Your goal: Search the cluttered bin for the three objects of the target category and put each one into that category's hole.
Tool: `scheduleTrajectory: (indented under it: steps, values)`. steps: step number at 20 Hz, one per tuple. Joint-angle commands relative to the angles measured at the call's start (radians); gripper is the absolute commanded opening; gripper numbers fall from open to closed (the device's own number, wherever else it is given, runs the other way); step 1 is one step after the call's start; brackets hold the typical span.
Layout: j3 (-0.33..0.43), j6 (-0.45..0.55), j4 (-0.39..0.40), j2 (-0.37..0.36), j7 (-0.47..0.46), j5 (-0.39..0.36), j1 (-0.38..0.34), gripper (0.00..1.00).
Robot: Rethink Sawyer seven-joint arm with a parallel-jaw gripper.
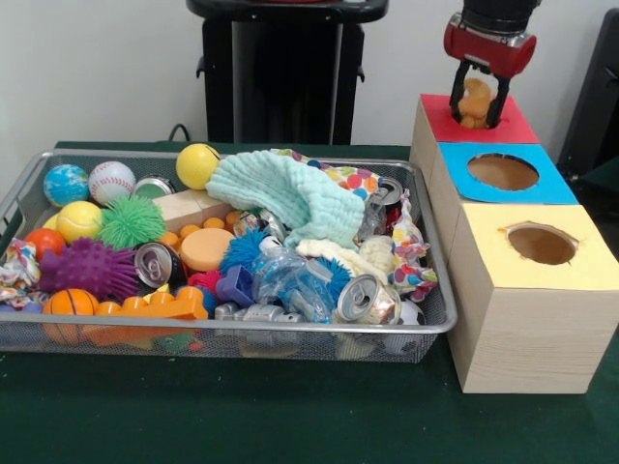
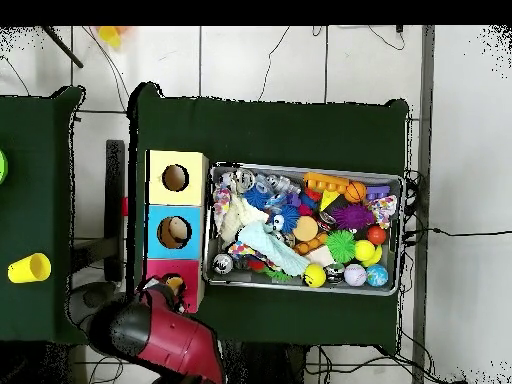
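My gripper (image 1: pixel 476 114) hangs over the red-topped box (image 1: pixel 517 128) at the back right. It is partly open around a small orange-yellow plush toy (image 1: pixel 474 101), just above the red top. The toy and fingers hide the red box's round hole in the front view. In the overhead view the gripper (image 2: pixel 160 292) sits over the red box (image 2: pixel 190 270), with the toy's orange showing at the hole (image 2: pixel 175 284). The wire mesh bin (image 1: pixel 242 327) is full of clutter. A cream soft lump (image 1: pixel 375 253) lies near its right end. No striped tiger shows.
The blue-topped box (image 1: pixel 556 184) and yellow-topped box (image 1: pixel 590 271) stand in line in front of the red one. A mint cloth (image 1: pixel 280 198), spiky balls (image 1: pixel 89 266), cans (image 1: pixel 360 298) and smooth balls (image 1: pixel 197 164) fill the bin. A yellow cup (image 2: pixel 28 267) stands on a side table.
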Motion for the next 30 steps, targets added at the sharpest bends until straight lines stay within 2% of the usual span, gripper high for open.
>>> scheduleTrajectory:
  steps: [1,6,7,10,15,19,22,30]
  values:
    - [-0.017,0.055,-0.098,0.060,0.322,0.046,0.034,1.00]
    - [-0.031,0.098,-0.121,0.072,0.328,0.044,0.037,1.00]
    - [-0.053,0.117,-0.134,0.080,0.346,0.040,0.050,1.00]
    - [-0.028,0.104,-0.116,0.056,0.327,0.044,0.019,1.00]
    - [-0.054,0.177,-0.120,-0.007,0.301,0.000,-0.007,1.00]
    - [-0.096,0.300,-0.142,-0.090,0.271,-0.049,-0.030,1.00]
    - [-0.104,0.352,-0.151,-0.130,0.248,-0.062,-0.053,1.00]
    - [-0.076,0.333,-0.117,-0.179,0.205,-0.056,-0.094,1.00]
